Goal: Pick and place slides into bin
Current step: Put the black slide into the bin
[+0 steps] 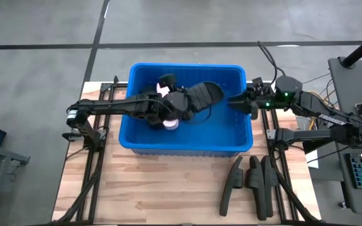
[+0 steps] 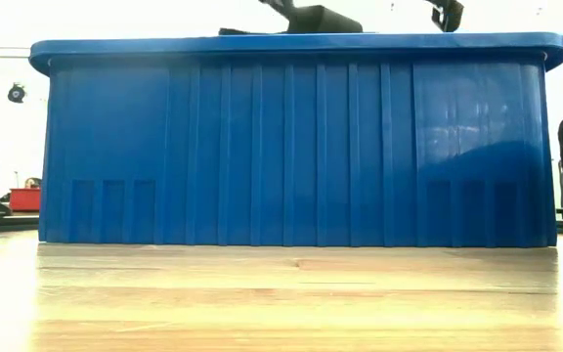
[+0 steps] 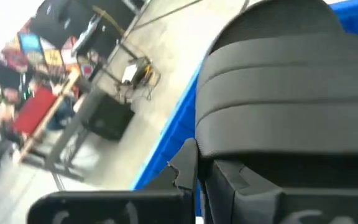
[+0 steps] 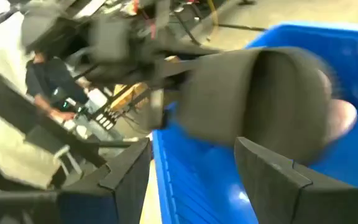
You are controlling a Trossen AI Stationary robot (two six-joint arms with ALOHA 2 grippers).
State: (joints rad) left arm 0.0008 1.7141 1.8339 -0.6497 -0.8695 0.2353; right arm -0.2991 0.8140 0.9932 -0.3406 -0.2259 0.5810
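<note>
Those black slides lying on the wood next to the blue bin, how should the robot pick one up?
Probably by the long edges of the outermost black slide, coming straight down. The three lie side by side, lengthwise away from the bin, so only the outer one has a free side for a tool finger. The right tool is nearer; the left tool holds a slide over the bin.

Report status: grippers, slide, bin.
Left gripper shut on black slide above bin. Right gripper open at bin's right rim. Three black slides on table.

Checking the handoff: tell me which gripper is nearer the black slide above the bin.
Left. The left gripper holds the black slide over the bin; the right gripper sits apart, at the bin's right rim.
</note>
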